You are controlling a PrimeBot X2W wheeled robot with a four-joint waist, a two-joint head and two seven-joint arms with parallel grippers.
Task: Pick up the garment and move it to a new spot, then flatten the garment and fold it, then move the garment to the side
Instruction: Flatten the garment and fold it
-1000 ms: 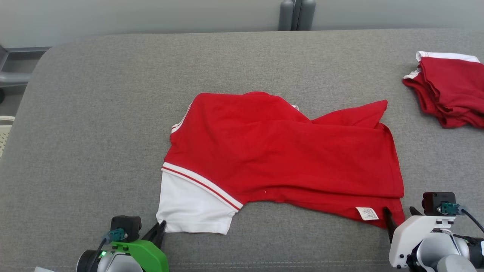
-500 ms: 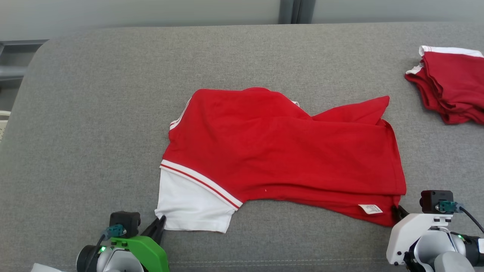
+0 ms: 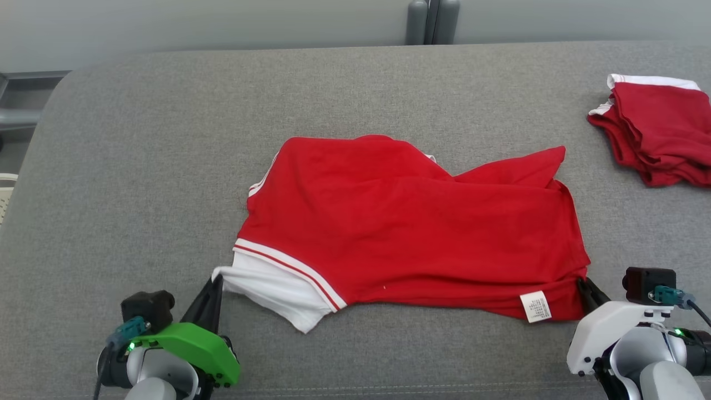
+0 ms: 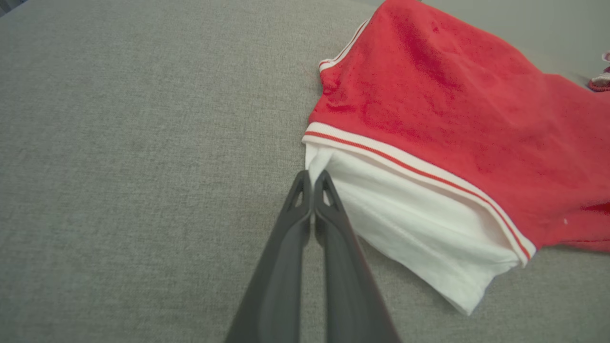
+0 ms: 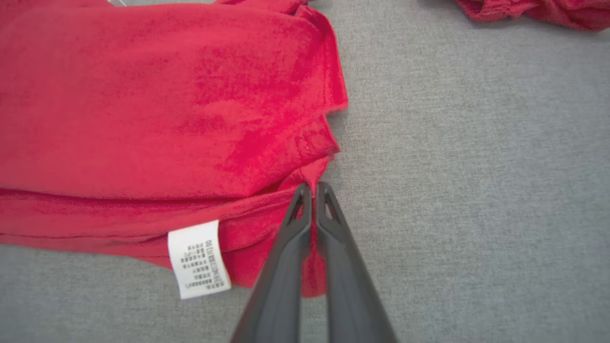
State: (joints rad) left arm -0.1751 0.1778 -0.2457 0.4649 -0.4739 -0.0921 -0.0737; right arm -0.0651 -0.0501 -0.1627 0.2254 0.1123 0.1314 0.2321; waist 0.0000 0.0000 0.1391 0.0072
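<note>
Garment lies partly folded in the middle of the grey cushion. Left gripper is clamped tight on its white corner; right gripper is pinched closed on its red corner.

Jaws tight on garment corner

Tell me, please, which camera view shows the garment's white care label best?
The right wrist view: the care label is large, its print lines visible, beside the right pincer. The head view gives it small at the garment's near hem; the left wrist view faces the white sleeve.
</note>
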